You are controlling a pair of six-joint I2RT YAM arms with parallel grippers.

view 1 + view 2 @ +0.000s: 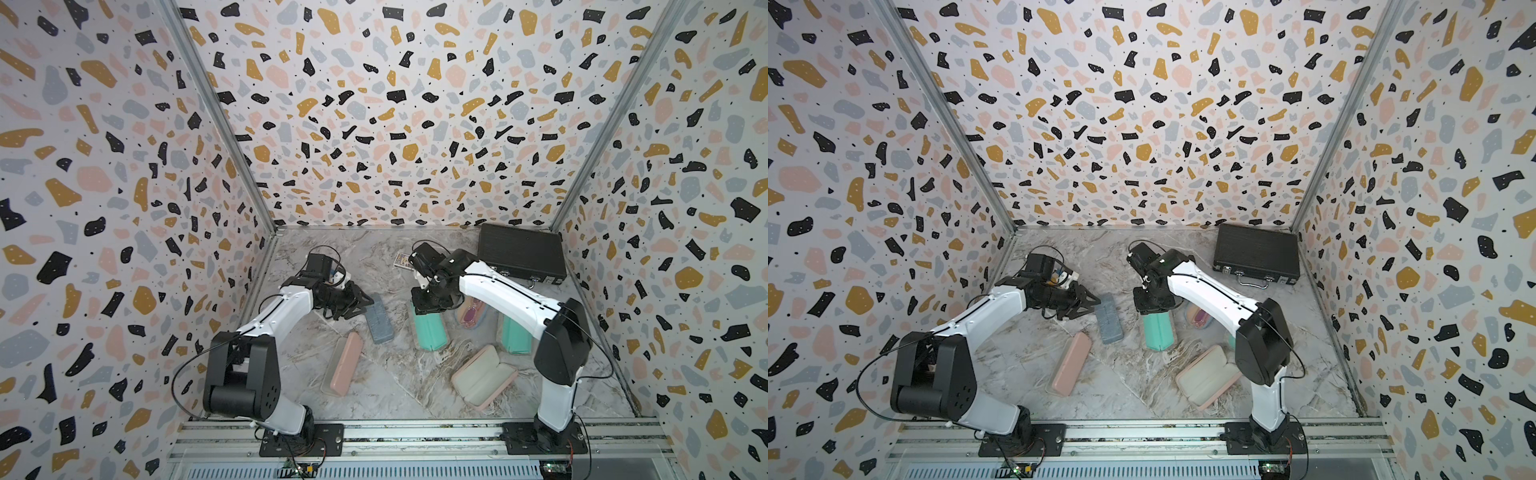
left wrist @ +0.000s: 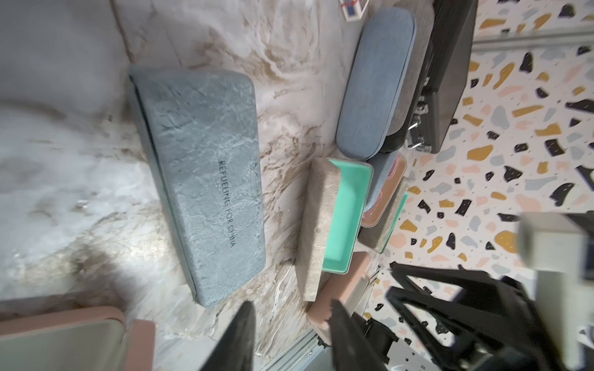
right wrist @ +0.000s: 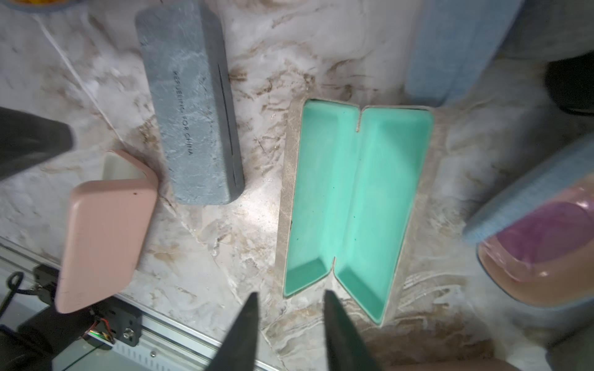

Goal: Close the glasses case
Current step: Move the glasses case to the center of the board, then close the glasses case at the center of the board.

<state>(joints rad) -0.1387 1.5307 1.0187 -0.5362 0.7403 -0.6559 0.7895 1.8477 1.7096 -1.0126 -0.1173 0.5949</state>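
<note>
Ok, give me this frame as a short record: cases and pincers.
target: teal case, open, empty
grey case: shut
right pincer: open, over one end of the teal case, holding nothing
left pincer: open, beside the grey case, holding nothing
task: not yet done

The shut case (image 1: 379, 318) lies left of the open case (image 1: 430, 334), briefcase (image 1: 521, 253) behind.
</note>
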